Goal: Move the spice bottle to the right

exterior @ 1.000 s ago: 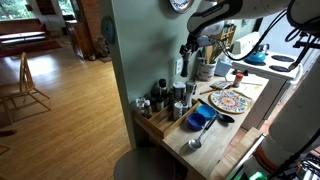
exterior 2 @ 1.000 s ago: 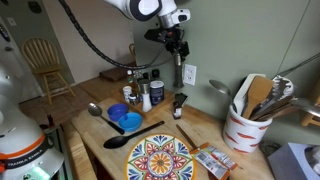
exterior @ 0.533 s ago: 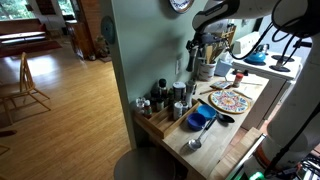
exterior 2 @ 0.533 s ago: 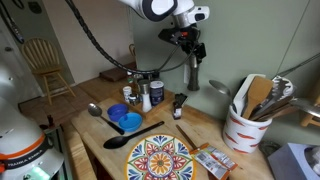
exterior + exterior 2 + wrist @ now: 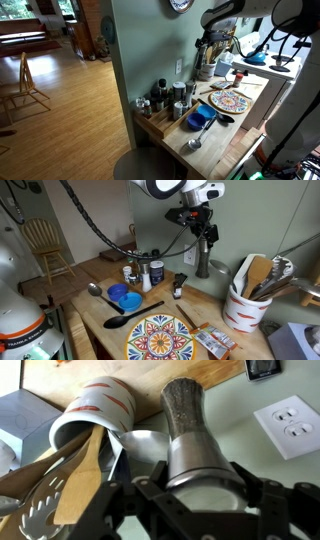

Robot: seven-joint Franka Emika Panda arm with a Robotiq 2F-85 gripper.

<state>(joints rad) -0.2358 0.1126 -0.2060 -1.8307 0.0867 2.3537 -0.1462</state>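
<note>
The spice bottle (image 5: 190, 435) is a tall steel grinder with a dark speckled end. My gripper (image 5: 200, 485) is shut on its metal body. In an exterior view the bottle (image 5: 202, 258) hangs from the gripper (image 5: 199, 232) above the wooden counter, between the wall outlet (image 5: 187, 253) and the white utensil crock (image 5: 243, 308). In an exterior view the bottle (image 5: 204, 66) and gripper (image 5: 211, 38) sit over the far end of the counter.
A patterned plate (image 5: 158, 339), blue bowl (image 5: 127, 301), metal spoon (image 5: 95, 290), black spoon (image 5: 124, 319) and several small jars (image 5: 143, 273) lie on the counter. The crock holds wooden utensils (image 5: 70, 475). A small box (image 5: 213, 340) lies near the plate.
My gripper has carried the spice bottle sideways along the wall, from the jar group past the outlet toward the utensil crock.
</note>
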